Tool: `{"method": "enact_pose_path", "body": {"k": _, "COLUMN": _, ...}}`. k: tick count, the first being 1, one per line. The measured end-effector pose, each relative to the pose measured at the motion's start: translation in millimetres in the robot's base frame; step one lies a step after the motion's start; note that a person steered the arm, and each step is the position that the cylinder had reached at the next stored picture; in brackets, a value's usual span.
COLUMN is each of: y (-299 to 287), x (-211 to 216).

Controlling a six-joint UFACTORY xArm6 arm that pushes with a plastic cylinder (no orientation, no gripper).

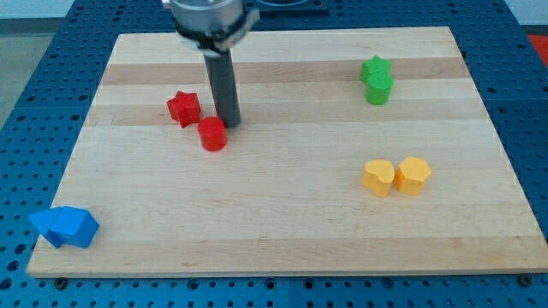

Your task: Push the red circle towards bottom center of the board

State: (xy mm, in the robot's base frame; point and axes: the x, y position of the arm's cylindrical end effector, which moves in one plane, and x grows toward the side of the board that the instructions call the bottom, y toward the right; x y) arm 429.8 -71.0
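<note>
The red circle (212,134) is a short red cylinder left of the board's middle, in the upper half. My tip (228,124) stands just above and right of it, touching or nearly touching its upper right edge. A red star (183,108) lies close to the upper left of the circle, a small gap apart.
A green star (375,68) and a green cylinder (378,88) sit together at the upper right. Two yellow blocks (378,176) (413,174) sit side by side at the right. Two blue blocks (64,227) lie at the wooden board's (282,231) bottom left corner.
</note>
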Motion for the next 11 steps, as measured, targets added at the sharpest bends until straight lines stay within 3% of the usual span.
{"method": "enact_pose_path", "body": {"k": 1, "y": 18.9, "x": 25.3}}
{"method": "enact_pose_path", "body": {"k": 2, "y": 18.9, "x": 20.5}}
{"method": "enact_pose_path", "body": {"k": 6, "y": -30.5, "x": -33.4}}
{"method": "enact_pose_path", "body": {"k": 7, "y": -46.1, "x": -0.9}}
{"method": "enact_pose_path", "body": {"k": 9, "y": 19.5, "x": 73.9}}
{"method": "enact_pose_path", "body": {"k": 11, "y": -24.9, "x": 64.9}}
